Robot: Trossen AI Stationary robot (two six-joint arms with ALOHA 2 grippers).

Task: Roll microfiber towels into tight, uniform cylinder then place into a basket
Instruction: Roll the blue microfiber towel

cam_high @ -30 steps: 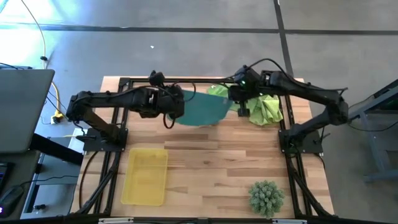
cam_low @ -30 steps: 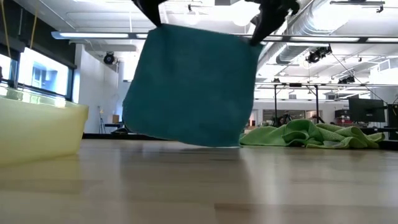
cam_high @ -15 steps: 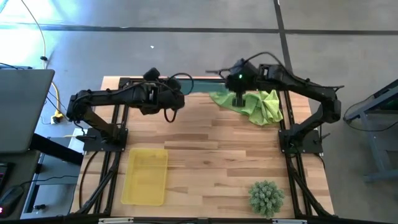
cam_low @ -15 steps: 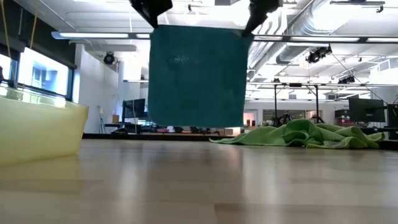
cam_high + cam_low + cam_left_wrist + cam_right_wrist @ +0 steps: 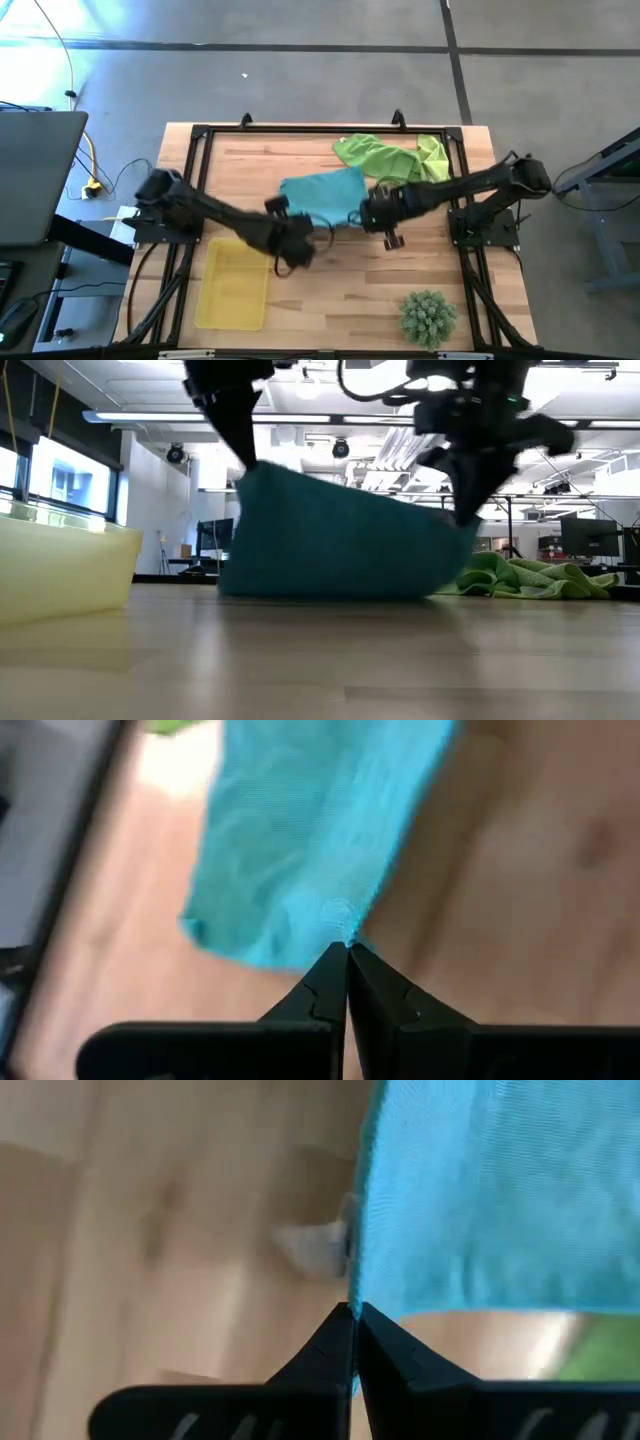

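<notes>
Towel work had barely begun when I checked: my left gripper (image 5: 347,952) was clenched on one corner of the teal towel (image 5: 322,193), and my right gripper (image 5: 353,1314) was pinched on the neighbouring corner, so the cloth hung stretched between them. From those two held corners the teal towel sloped down and away, its far edge resting on the wooden table (image 5: 340,290), roughly mid-table and just beyond the far end of the basket (image 5: 233,283). Taking the basket as my landmark, the left gripper sat close beside its far corner, the right one farther off across the table. The two lime green towels (image 5: 385,157) lay in a crumpled heap well beyond the basket toward the back rail, touching or nearly touching the teal cloth's far edge. A spiky green plant (image 5: 428,317) stood at the near edge, well apart from the basket. By my reading nothing was rolled yet and the basket held nothing; all three towels remained to be laid flat, rolled and placed.
</notes>
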